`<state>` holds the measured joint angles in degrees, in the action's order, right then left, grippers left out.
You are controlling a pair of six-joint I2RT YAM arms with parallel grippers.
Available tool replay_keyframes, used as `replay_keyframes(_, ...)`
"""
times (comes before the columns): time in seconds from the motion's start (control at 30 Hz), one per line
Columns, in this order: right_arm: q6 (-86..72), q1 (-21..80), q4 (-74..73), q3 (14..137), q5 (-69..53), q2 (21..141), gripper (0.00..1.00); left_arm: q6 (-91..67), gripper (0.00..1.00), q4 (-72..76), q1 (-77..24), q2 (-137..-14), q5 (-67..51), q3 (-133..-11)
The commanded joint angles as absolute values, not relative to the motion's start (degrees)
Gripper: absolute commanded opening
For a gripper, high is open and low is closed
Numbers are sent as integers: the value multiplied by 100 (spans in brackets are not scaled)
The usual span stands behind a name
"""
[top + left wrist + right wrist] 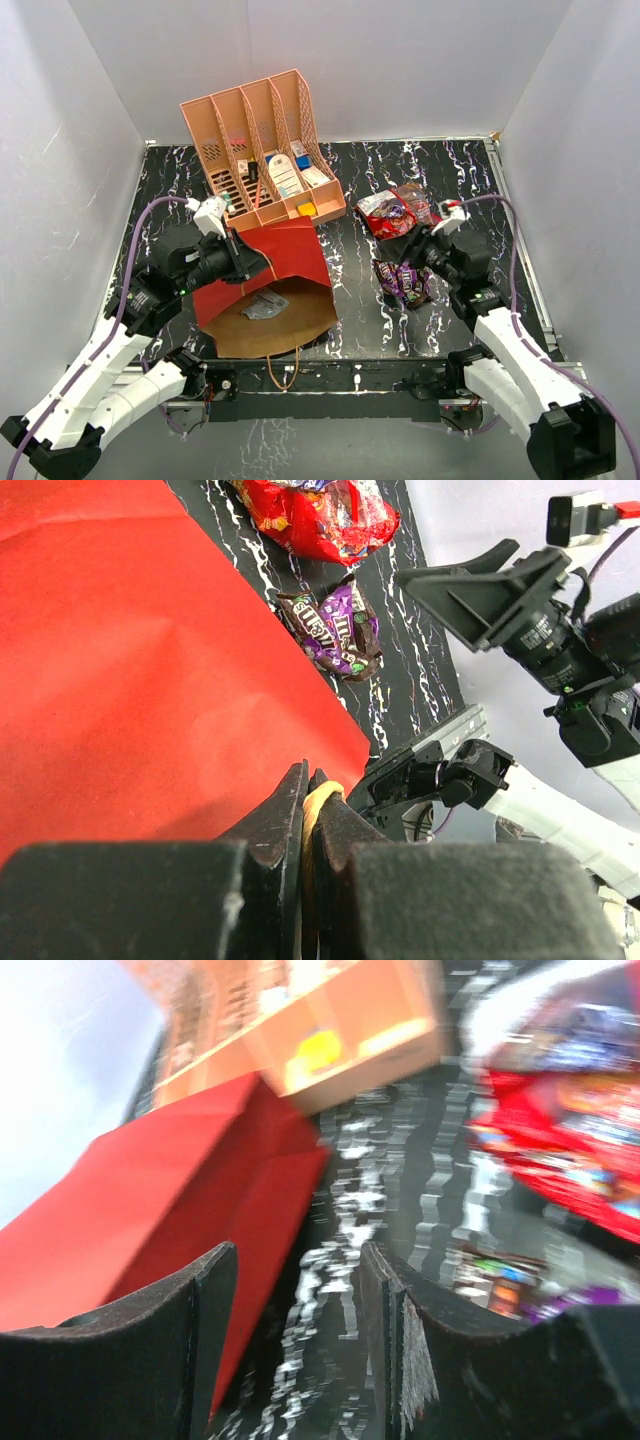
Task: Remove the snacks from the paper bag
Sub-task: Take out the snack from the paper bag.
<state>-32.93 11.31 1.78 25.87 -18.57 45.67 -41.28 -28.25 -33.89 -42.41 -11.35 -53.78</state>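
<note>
The paper bag (285, 255) lies on its side, red outside, its brown mouth facing the near edge. A silvery wrapper (265, 305) lies inside the mouth. My left gripper (248, 264) is shut on the bag's tan cord handle (318, 802) at the bag's upper edge (130, 660). A shiny red bag (385, 212) and purple and dark brown packs (405, 282) lie on the table to the right, also seen in the left wrist view (335, 630). My right gripper (402, 250) is open and empty above the snacks.
The salmon-pink organizer (265, 150) with small boxes and cards stands behind the bag. The bag's second cord handle (283, 370) hangs at the table's near edge. White walls close in left, back and right. The right arm (520, 610) shows in the left wrist view.
</note>
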Motion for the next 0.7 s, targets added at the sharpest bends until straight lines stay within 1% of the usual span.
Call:
replay_keyframes(0.0,-2931,2245,1495,3049,-2943,4519,55,-4149,0,-2663,-3369,-4208,-1183,-5511)
replay_keyframes(0.1,-2505,3223,1721,3234,-2981,4602,55,-4140,0,-2671,-3368,-4252,-1174,-5552)
replay_keyframes(0.17,-2494,3741,1987,3270,-2910,4599,55,-4124,0,-2686,-3364,-4279,-1186,-5572)
replay_keyframes(0.3,-2664,4828,3155,3143,-2858,4608,55,-4122,0,-2713,-3367,-4280,-1172,-5546)
replay_keyframes(0.37,-2103,5496,3301,3148,-2724,4673,55,-4122,0,-2720,-3363,-4280,-1169,-5546)
replay_keyframes(0.43,-1461,6243,3141,3214,-2428,4836,56,-4137,0,-2707,-3366,-4259,-1169,-5546)
replay_keyframes(0.53,-601,7056,2847,3333,-1750,5277,55,-4131,0,-2743,-3373,-4236,-1145,-5565)
replay_keyframes(0.6,-93,7455,2930,3293,-1368,5625,51,-4122,0,-2783,-3374,-4236,-1134,-5589)
replay_keyframes(0.67,300,7735,3399,3087,-1004,6044,46,-4126,0,-2759,-3367,-4221,-1136,-5566)
